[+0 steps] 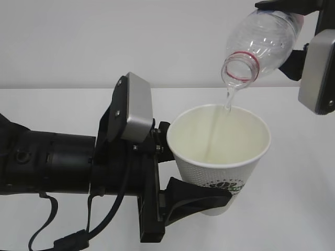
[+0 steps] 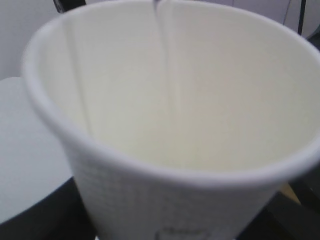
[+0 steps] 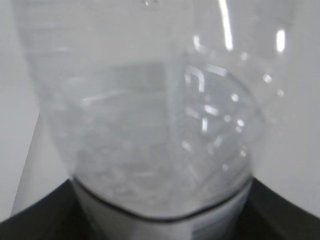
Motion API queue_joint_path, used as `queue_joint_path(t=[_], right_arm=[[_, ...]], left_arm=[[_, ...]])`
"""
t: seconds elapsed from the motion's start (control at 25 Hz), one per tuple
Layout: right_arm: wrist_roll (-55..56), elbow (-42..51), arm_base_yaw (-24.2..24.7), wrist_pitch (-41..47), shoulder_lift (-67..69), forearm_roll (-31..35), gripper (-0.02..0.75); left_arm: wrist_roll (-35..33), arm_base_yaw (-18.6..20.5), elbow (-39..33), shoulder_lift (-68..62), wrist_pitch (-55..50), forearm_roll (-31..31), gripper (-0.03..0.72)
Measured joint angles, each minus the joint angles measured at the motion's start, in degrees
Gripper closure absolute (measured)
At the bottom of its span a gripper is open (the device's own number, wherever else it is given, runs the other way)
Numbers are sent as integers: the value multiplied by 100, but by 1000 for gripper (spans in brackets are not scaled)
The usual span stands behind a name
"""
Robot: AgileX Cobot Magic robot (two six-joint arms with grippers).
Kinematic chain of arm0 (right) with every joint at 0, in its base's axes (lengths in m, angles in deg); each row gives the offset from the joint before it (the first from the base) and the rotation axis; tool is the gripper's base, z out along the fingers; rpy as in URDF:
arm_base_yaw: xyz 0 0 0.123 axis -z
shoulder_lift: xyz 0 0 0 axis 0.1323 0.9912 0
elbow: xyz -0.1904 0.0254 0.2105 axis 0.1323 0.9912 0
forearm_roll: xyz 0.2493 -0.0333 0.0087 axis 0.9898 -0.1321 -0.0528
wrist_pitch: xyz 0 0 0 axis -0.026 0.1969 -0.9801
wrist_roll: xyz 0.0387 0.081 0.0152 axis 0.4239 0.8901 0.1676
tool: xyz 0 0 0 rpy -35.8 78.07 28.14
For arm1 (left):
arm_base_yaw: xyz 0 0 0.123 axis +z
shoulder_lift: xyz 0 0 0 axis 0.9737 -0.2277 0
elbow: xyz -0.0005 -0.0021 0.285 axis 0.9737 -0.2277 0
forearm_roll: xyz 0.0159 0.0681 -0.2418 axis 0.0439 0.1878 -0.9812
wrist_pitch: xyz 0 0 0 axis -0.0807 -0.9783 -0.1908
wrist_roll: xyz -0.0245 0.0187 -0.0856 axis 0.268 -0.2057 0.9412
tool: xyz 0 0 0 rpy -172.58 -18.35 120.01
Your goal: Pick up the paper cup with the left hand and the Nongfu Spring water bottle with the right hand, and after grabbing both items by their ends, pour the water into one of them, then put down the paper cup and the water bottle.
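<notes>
The white dimpled paper cup (image 1: 220,157) is held upright above the table, and my left gripper (image 1: 201,172) is shut on its lower part. One black finger (image 1: 196,196) wraps the front next to the green logo. Above it the clear Nongfu Spring water bottle (image 1: 264,34) tilts neck-down to the left, its red neck ring (image 1: 241,65) over the rim. A thin stream of water (image 1: 229,99) runs into the cup. My right gripper (image 1: 296,31) is shut on the bottle's upper end. The cup (image 2: 165,115) fills the left wrist view and the bottle (image 3: 150,125) the right one.
A white table (image 1: 303,209) lies under both arms, with a plain white wall behind it. The left arm's black body and its cable (image 1: 52,167) stretch in from the left edge. The right arm's grey plate (image 1: 316,70) hangs at the upper right.
</notes>
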Motion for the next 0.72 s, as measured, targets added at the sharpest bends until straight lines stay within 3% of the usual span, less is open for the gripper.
queue_joint_path(t=[0.72], right_arm=[[-8, 0, 0, 0, 0, 0, 256]], left_arm=[[0, 0, 0, 0, -9, 0, 169]])
